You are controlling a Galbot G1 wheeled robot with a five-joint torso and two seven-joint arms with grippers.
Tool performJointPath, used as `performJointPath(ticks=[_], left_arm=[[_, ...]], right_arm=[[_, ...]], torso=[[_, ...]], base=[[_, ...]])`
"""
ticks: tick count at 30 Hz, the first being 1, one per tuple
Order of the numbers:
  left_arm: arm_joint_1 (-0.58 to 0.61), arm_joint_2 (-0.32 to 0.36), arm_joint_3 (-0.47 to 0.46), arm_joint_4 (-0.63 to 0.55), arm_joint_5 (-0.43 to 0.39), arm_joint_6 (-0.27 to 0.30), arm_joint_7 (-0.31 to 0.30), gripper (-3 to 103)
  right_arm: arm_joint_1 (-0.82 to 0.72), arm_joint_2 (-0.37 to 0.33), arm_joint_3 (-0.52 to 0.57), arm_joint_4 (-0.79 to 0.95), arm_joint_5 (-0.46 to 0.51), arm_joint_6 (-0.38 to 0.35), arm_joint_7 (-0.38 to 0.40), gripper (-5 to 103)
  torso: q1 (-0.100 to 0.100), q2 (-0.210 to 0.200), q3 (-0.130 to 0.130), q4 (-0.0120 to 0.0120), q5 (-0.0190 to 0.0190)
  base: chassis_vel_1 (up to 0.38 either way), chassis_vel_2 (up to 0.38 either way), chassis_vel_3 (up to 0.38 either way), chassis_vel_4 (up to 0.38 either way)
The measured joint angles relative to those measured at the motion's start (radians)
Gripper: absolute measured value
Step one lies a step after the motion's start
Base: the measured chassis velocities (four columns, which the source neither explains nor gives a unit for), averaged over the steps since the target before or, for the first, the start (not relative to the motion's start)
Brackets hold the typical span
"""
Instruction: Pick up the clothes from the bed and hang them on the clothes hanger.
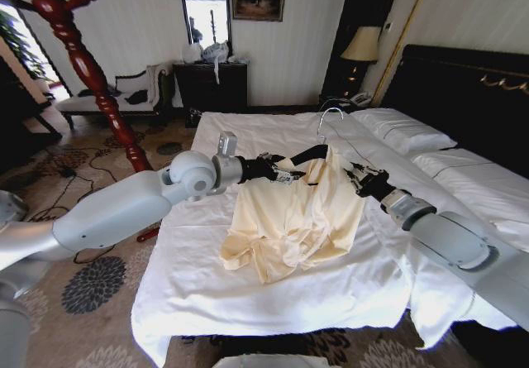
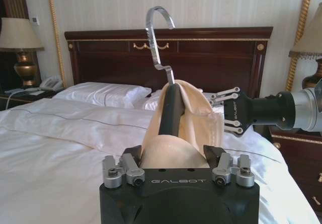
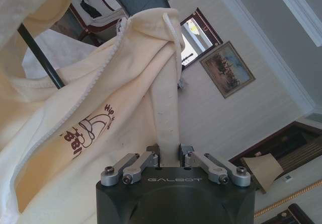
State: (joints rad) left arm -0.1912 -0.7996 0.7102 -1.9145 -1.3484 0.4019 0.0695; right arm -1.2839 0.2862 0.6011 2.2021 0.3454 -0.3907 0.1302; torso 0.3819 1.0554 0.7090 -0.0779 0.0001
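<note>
A: While the clothes (image 1: 289, 219) hang above the bed (image 1: 273, 289), which step is this?

B: Threading. Left gripper (image 1: 281, 171), at nine o'clock, is closing around the clothes hanger (image 1: 318, 149); right gripper (image 1: 361, 182), at three, pinches a cream strip.

A: Next?

B: Probably seating the far shoulder. "GALBOT" is readable; the brown print isn't.
</note>
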Motion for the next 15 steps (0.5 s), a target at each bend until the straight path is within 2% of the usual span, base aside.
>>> performJointPath(ticks=[1,4,5,7,9,12,13,15], left_arm=[[0.000,0.000,0.000,0.000,0.000,0.000,0.000,74],[0.000,-0.014,0.011,0.001,-0.001,-0.001,0.000,57],[0.000,-0.014,0.011,0.001,-0.001,-0.001,0.000,57],[0.001,-0.016,0.014,0.001,-0.006,-0.007,-0.003,46],[0.002,-0.017,0.014,-0.001,-0.008,-0.008,-0.004,46],[0.005,-0.016,0.014,-0.007,-0.019,-0.010,-0.008,30],[0.005,-0.016,0.014,-0.007,-0.019,-0.010,-0.008,30],[0.007,-0.014,0.014,-0.012,-0.036,-0.010,-0.006,19]], right_arm=[[0.000,0.000,0.000,0.000,0.000,0.000,0.000,18],[-0.020,-0.003,0.009,0.002,-0.016,0.009,0.000,18],[-0.020,-0.003,0.009,0.002,-0.016,0.009,0.000,18],[-0.033,-0.003,0.012,0.004,-0.019,0.014,0.000,18],[-0.035,-0.003,0.012,0.005,-0.017,0.015,0.001,18],[-0.037,-0.003,0.013,0.005,-0.017,0.018,0.001,18],[-0.037,-0.003,0.013,0.005,-0.017,0.018,0.001,18],[-0.035,-0.002,0.013,0.005,-0.016,0.020,0.001,18]], torso=[[0.000,0.000,0.000,0.0000,0.0000],[0.000,0.000,0.000,-0.0001,-0.0001],[0.000,0.000,0.000,-0.0001,-0.0001],[0.000,0.000,0.000,0.0000,-0.0001],[0.000,0.000,0.000,0.0000,-0.0001],[0.000,0.000,0.000,0.0000,-0.0001],[0.000,0.000,0.000,0.0000,-0.0001],[0.000,0.000,0.000,0.0000,-0.0001]], base=[[0.000,0.000,0.000,0.000],[0.000,0.000,0.000,0.000],[0.000,0.000,0.000,0.000],[0.000,0.000,0.000,0.000],[0.000,0.000,0.000,0.000],[0.000,0.000,0.000,0.000],[0.000,0.000,0.000,0.000],[0.000,0.000,0.000,0.000]])
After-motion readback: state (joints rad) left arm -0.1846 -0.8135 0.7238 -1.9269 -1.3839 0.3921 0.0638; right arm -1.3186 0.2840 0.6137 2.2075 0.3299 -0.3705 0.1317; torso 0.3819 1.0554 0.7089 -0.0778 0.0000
